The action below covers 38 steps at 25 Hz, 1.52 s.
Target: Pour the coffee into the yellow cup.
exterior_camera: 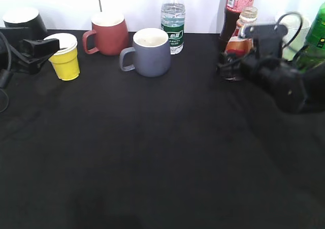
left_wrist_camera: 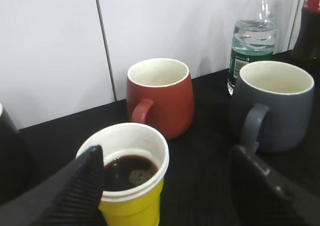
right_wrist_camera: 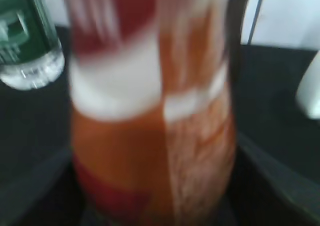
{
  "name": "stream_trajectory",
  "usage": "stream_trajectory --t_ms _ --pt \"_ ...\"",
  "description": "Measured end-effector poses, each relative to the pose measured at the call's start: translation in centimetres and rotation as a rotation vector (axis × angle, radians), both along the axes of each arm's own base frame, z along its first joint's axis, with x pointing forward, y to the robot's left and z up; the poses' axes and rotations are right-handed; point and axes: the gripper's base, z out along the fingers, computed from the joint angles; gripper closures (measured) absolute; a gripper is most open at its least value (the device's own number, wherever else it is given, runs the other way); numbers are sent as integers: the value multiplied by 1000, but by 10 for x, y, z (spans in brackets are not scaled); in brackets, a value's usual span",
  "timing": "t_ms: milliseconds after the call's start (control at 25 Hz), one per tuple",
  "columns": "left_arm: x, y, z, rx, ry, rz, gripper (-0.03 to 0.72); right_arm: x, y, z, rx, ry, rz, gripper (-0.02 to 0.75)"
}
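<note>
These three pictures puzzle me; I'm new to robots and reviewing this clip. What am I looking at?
One picture looks across a black table at two robot arms; the other two come from cameras on their wrists. On the table stand a red mug, a grey mug, a water bottle and a cola bottle. The left pincer sits just short of the yellow cup, which already holds dark liquid. The right pincer is at the coffee bottle, seen blurred up close; whether it grips is unclear.
</note>
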Motion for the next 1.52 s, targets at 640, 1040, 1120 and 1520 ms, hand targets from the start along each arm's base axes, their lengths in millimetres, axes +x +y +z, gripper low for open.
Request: stream_trajectory --t_ms 640,1040,1120,1520 --pt "-44 -47 9 135 622 349 146 -86 -15 109 -107 488 142 150" --pt "-142 -17 140 178 481 275 186 -183 -40 215 -23 463 201 150" --pt "-184 6 164 128 349 255 204 -219 -52 223 -1 383 208 150" --pt "-297 60 95 72 350 170 229 -354 -108 187 -13 311 109 150"
